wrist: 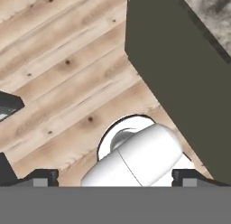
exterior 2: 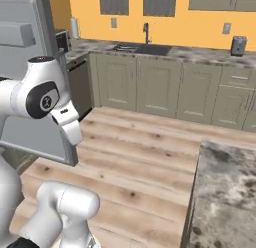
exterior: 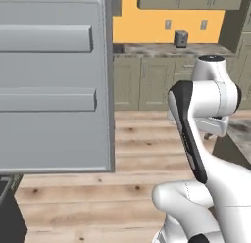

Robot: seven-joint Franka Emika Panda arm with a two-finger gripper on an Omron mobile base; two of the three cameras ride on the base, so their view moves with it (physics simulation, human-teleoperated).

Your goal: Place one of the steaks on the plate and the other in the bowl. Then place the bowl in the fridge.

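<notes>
The fridge shows as a tall grey door panel with two horizontal door shelves, swung open at the left of the left base view. In the right base view it stands behind the arm. My gripper points down at the wooden floor. Its two dark fingertips stand far apart at the bottom corners of the hand view, open, with nothing held between them. The arm is folded close over the base. The steaks, the plate and the bowl are out of view.
A counter with a mottled stone top and a dark side wall stands close on the right. Olive cabinets with a sink line the far wall. Bare wooden floor lies between. A dark block sits low at the left.
</notes>
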